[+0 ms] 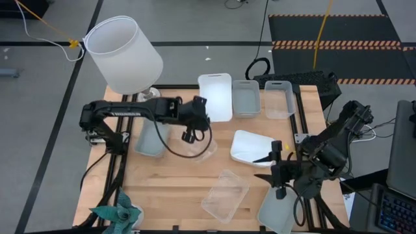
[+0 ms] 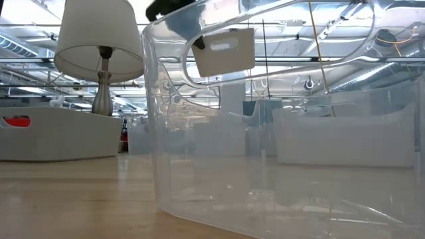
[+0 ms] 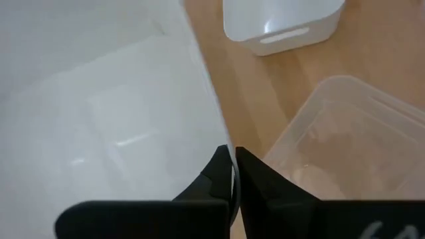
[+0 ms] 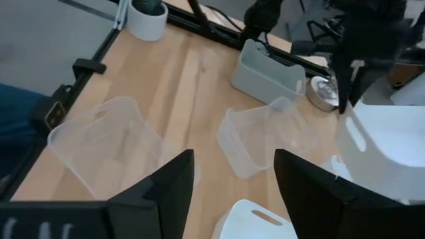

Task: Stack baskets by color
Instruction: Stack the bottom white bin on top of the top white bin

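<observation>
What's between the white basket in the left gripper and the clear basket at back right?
One grey basket, beside both; the high view shows it.

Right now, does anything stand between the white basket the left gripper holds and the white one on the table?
No basket does; the right gripper, jaws open, hangs at the tabletop white basket's edge.

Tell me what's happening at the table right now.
The left end effector is shut on the rim of a white basket, held above the table. The right end effector hangs open and empty beside a second white basket. A clear basket and a grey basket sit apart, not yet stacked.
</observation>
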{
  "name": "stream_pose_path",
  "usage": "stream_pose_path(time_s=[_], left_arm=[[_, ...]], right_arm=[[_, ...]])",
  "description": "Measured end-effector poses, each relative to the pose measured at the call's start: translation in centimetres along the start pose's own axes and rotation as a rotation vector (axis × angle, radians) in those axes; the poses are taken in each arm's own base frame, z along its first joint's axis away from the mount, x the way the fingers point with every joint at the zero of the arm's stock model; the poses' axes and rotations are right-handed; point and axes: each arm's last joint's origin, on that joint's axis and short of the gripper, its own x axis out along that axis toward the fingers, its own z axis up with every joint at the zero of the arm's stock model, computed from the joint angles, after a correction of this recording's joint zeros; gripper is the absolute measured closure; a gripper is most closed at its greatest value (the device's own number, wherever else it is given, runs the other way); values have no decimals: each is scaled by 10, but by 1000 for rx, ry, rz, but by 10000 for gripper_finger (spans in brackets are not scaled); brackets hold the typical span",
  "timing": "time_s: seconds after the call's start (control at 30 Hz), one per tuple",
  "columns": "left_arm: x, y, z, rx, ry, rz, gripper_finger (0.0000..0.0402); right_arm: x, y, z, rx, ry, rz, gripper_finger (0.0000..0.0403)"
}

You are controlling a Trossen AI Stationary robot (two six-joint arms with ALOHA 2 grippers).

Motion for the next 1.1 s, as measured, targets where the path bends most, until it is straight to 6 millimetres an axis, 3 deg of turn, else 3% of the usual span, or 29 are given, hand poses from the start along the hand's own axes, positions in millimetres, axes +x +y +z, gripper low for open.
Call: stream_pose_path(time_s=[0.27,0.43,0.7,1.1], left_arm=[[-38,38,3,17,-61,40,397],[-48,57,-4,11,-95,38,395],[-38,73,-21,-54,-108,-48,394],[7,83,-32,-91,-94,-192,393]], right_arm=[[0,0,-1,-9,8,-9,202],[0,0,-1,-9,8,-9,202],[0,0,-1,-9,8,-9,202],[0,0,-1,-9,10,-7,202]])
